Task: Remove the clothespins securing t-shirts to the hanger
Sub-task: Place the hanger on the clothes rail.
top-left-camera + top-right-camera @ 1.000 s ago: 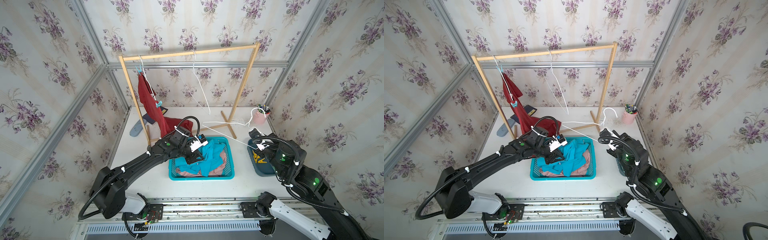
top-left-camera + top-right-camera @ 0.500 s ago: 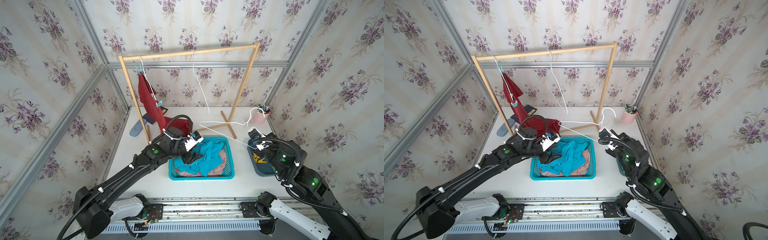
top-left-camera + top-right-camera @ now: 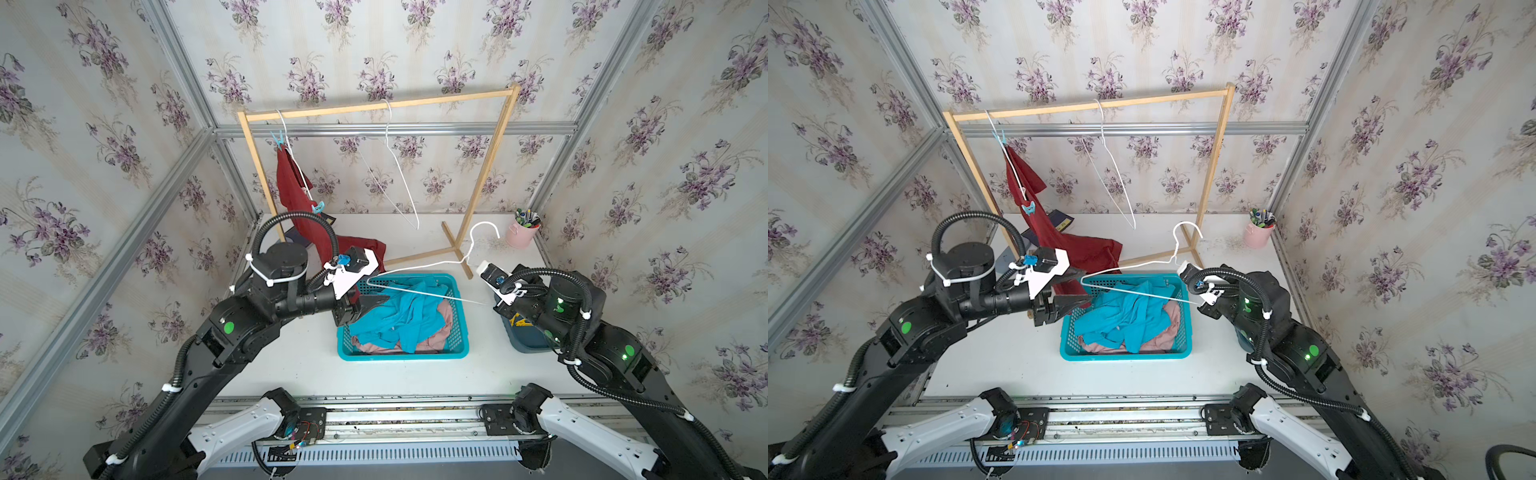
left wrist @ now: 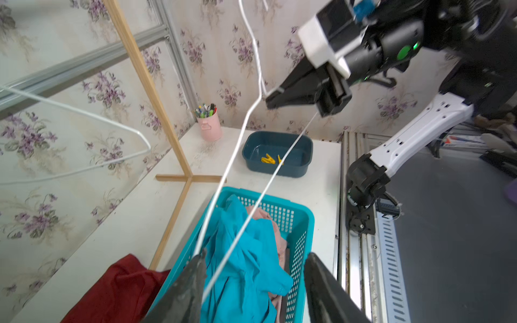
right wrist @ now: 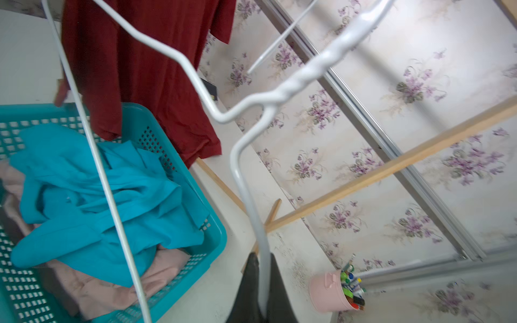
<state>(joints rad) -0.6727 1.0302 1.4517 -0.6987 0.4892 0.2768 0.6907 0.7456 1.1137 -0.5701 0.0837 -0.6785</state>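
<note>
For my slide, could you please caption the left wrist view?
Open left gripper beside white hanger, which right gripper holds above the basket.

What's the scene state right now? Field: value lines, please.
left gripper: open, fingers either side of the held hanger's lower wire, above basket
right gripper: shut on held hanger near its neck
dark red tee: hanging on rack, two blue clothespins on it
turquoise tee, pink tee: in basket
yellow clothespins: in blue bin
spare hanger: bare, on rack
</note>
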